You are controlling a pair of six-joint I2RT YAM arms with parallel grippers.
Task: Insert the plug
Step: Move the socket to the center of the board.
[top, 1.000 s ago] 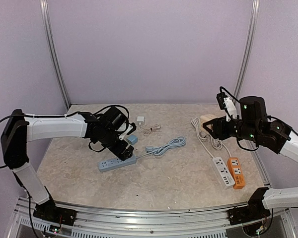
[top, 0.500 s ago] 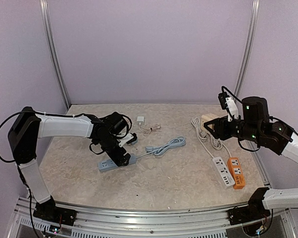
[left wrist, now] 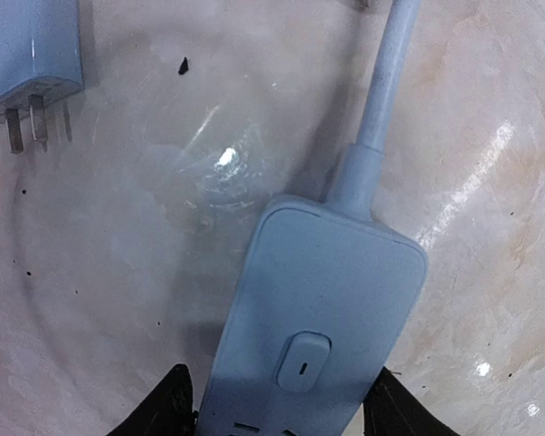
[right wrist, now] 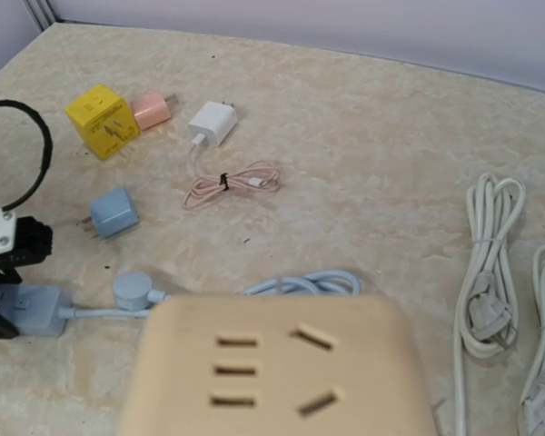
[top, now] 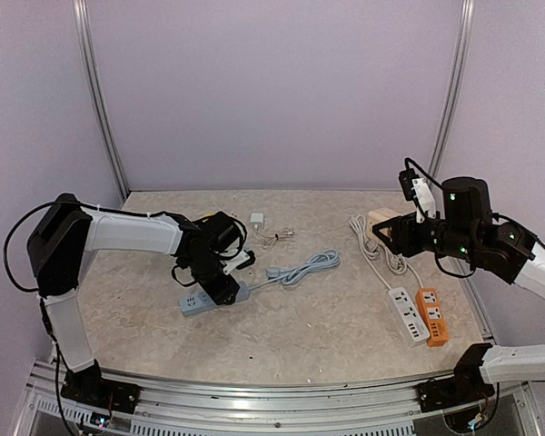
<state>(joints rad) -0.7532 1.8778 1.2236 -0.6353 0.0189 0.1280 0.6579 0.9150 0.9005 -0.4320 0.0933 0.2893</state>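
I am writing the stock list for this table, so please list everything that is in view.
blue power strip: one, light blue, left of centre
cord: one, light blue, coiled toward the centre
small plug: one, blue, near that strip, apart from it
cube plugs: two, yellow and pink, side by side, next to the charger
charger: one, white, back centre, pink cable beside it
power strips: two, white and orange, side by side, near right
cords: two bundles, white, behind those strips
socket block: one, beige, raised in the right pincer
left pincer: one, black, closing on the blue power strip
right pincer: one, black, holding the socket block
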